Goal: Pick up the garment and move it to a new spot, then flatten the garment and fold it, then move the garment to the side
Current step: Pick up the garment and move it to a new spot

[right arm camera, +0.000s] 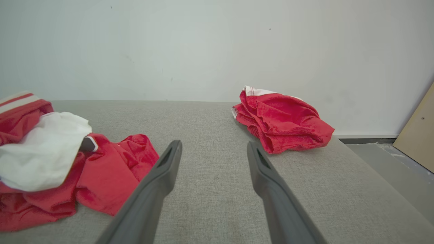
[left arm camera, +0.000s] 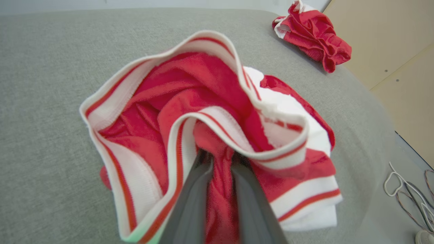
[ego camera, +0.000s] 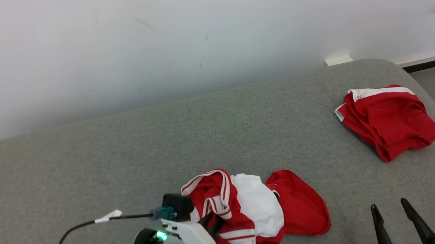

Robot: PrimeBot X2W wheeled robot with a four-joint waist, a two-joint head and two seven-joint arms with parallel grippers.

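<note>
A: Where is the garment [ego camera: 248, 212] placed?

B: It is seen crumpled on the grey bench [ego camera: 88, 155], at the near side, just ahead of the left arm. The left jaws are drawn almost shut on a narrow red fold at the heap's near edge. A striped band [left arm camera: 217, 118] is arched over the fingers [left arm camera: 190, 203].

A: And the right jaws?

B: They are spread wide with nothing held, over bare bench well to the right of the heap.

A: What risks are to be logged?

B: Only a thin pinch of cloth is judged to be held, and how many layers are caught cannot be told. If the heap is lifted fast, the fold may be pulled free and the garment dropped short of its new spot.

A: Anything further?

B: The band draped over the fingers may be snagged on release, so the cloth could be dragged back with the arm. A second red garment [ego camera: 388, 122] is seen at the far right corner, close to the bench's edge. If the new spot is chosen near it, the two may be tangled, or one pushed off. A wrist cable [ego camera: 131, 216] is trailed to the left and could be caught under spread cloth.
</note>
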